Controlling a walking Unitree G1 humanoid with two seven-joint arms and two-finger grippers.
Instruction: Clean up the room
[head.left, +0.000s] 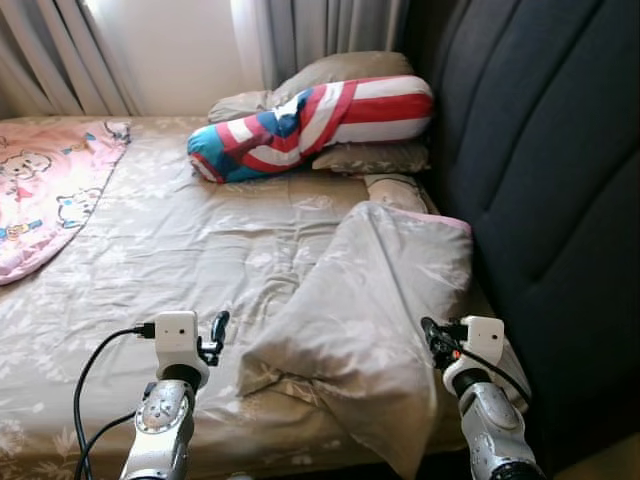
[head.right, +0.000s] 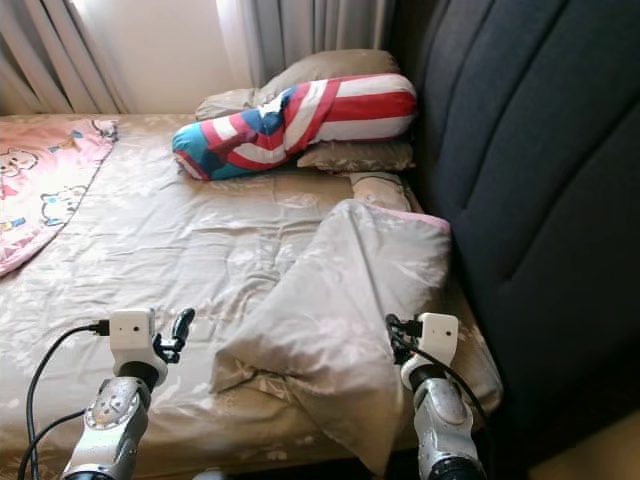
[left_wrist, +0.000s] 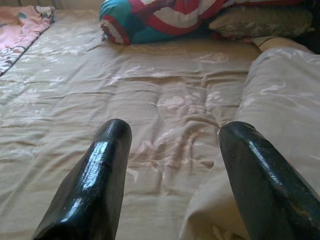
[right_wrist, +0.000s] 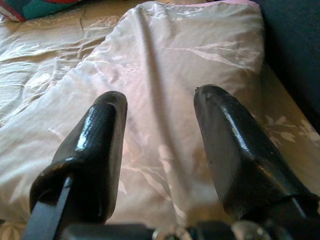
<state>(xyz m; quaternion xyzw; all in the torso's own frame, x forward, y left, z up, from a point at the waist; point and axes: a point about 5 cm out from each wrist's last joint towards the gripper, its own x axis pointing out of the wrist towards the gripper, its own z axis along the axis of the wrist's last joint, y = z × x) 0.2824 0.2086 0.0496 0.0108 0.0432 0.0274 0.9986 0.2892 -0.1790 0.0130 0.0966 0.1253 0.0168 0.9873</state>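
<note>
Black and glossy, the fingers of our right gripper (right_wrist: 160, 165) stood spread, nothing between them, poised just over the crumpled beige duvet (head.left: 370, 310). Our left gripper (left_wrist: 175, 180) hung the same way, jaws apart and empty, above the flat sheet with the duvet's edge just beside its one finger. From the head view both grippers flanked that heap: left gripper at its near corner, right gripper at its side next to the dark padded headboard (head.left: 540, 170).

Moving outward, we had the duvet folded back on itself in a loose wedge, a pink lining peeking at its top edge, lying on the headboard side of the bed (head.left: 180, 260). Beyond it a red, white and blue striped bolster (head.left: 310, 120) lay across two beige pillows (head.left: 330, 75) by the grey curtains (head.left: 320, 30). A pink cartoon blanket (head.left: 45, 190) was draped over the far left of the mattress.

How far along were we? Barely started, we judged: the duvet was not yet spread, the pink blanket unfolded, the bolster askew. Everything still wanted straightening.

Containers? We saw no box, basket or bin, so nothing to report inside one.
</note>
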